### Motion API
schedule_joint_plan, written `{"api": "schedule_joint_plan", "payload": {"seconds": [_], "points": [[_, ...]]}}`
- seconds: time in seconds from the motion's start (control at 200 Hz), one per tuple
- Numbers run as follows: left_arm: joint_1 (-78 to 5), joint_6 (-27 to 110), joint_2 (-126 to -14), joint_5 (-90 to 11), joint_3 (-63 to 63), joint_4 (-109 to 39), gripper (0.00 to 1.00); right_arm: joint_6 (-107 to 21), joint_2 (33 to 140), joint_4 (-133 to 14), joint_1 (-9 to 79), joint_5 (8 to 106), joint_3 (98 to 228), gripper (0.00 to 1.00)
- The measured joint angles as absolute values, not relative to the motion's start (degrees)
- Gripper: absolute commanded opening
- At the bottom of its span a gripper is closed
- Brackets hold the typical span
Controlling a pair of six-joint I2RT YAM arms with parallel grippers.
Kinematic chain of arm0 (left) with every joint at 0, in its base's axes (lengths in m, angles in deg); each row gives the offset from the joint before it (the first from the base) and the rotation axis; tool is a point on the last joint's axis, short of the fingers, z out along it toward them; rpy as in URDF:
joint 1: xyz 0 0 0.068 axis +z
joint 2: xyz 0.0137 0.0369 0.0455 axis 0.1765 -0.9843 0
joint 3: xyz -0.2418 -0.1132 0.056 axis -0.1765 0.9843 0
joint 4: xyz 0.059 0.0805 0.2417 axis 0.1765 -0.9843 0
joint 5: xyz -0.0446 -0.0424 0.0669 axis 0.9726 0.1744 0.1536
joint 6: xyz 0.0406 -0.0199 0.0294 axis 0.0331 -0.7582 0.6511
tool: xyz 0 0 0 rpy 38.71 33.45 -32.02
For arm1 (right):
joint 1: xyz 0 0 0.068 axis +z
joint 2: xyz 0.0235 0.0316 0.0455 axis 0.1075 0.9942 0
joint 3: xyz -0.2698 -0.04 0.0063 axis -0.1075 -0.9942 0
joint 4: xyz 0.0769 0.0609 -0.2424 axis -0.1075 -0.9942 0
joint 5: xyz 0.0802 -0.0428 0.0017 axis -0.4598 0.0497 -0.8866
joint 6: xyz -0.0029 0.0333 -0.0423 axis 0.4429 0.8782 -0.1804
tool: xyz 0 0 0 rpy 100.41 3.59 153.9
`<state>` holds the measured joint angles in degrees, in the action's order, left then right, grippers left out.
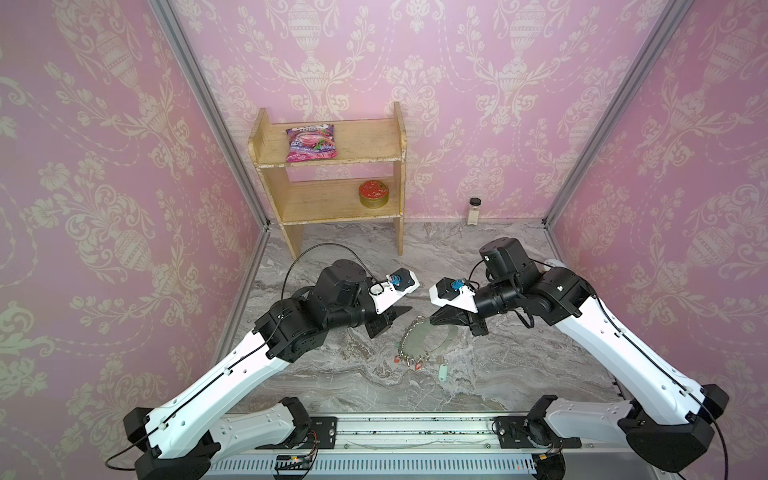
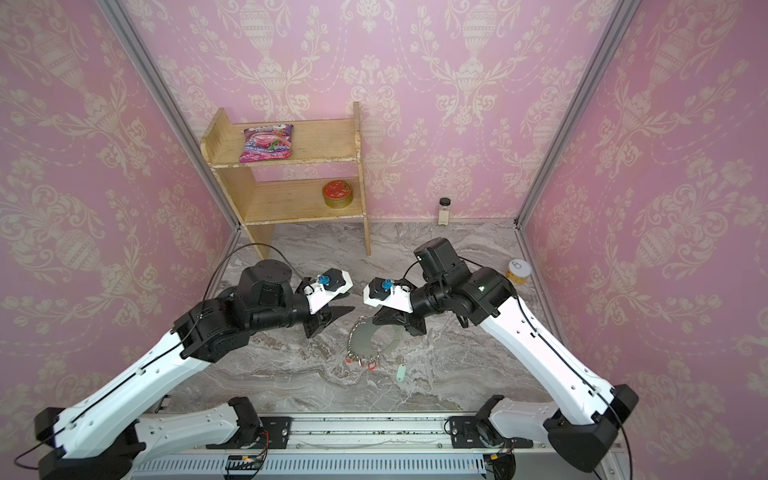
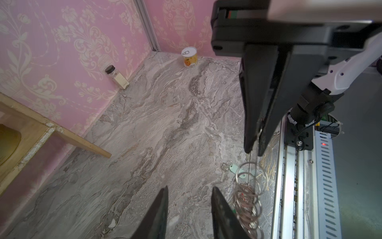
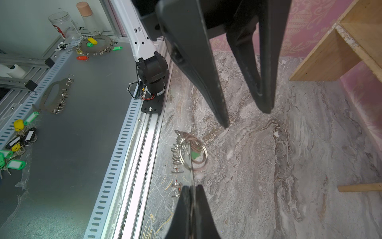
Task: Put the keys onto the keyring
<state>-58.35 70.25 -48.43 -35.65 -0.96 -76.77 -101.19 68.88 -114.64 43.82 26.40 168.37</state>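
Low in the middle of both top views, the right gripper (image 1: 446, 319) is clenched on the far rim of the keyring (image 1: 412, 341). The right wrist view shows its fingertips (image 4: 187, 198) pinching the flat plate edge-on. The hoop hangs tilted, and its near rim of loops and red tags is over the table; I cannot tell whether it touches.

The keys (image 1: 443, 371), with their pale green tag, lie flat on the table just below and right of the hoop. They look unattached.

The left gripper (image 1: 392, 320) hovers just left of the hoop, its jaws apart and holding nothing.

I judge the step in hand to be steadying the ring while the keys wait to be fetched. The next move calls for the left gripper to come to the hoop at the right gripper's fingertips; a later one is to pinch the thin bunch off the hard surface, and feed its small ring onto a loop. That is fine work, and flat keys on stone are likely to slide.

The table (image 1: 519, 374) is grey marble-patterned. Pink wallpaper (image 1: 104, 166) with a cream pattern encloses three sides. At upper centre a wooden shelf (image 1: 332, 199) holds a snack bag (image 1: 311, 143) and a round tin (image 1: 374, 194). A small bottle (image 1: 473, 210) stands by the back wall.
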Motion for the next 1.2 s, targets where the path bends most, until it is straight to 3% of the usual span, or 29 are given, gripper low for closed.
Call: {"api": "schedule_joint_plan", "payload": {"seconds": [0.58, 1.201], "points": [[-54.9, 41.8, -54.6, -16.0, -1.3, -72.7, 0.34, -101.2, 65.5, -108.1, 43.8, 34.7, 161.1, 0.0], [-53.8, 37.9, -56.1, -15.4, -1.0, -72.3, 0.34, -101.7, 61.8, -102.3, 43.8, 38.1, 157.5, 0.0]]}}
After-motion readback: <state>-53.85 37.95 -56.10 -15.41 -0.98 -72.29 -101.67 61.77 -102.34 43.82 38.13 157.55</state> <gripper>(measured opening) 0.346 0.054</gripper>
